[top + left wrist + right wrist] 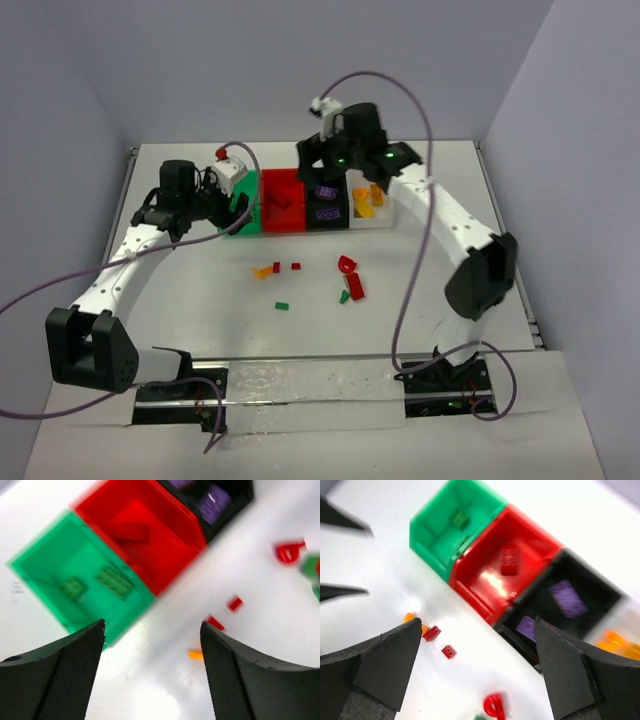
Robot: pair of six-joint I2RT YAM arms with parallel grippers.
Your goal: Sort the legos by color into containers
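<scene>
The four joined bins stand in a row at the back: green (240, 222), red (283, 204), black (327, 204) and clear (373, 206). My left gripper (226, 202) hovers open and empty over the green bin (80, 575), which holds two green bricks (114, 581). My right gripper (322, 172) hovers open and empty above the black bin (565, 600), which holds purple plates (567, 597). The red bin (505, 565) holds a red brick (509, 560). Loose legos lie in front: orange (263, 271), small red ones (296, 266), a rounded red one (346, 264), a red brick (354, 287) and green pieces (282, 306).
Orange pieces (364, 206) lie in the clear bin. The left gripper's fingers (342, 591) show at the left edge of the right wrist view. Grey walls close in the white table (200, 300) on three sides. Cables arc over both arms.
</scene>
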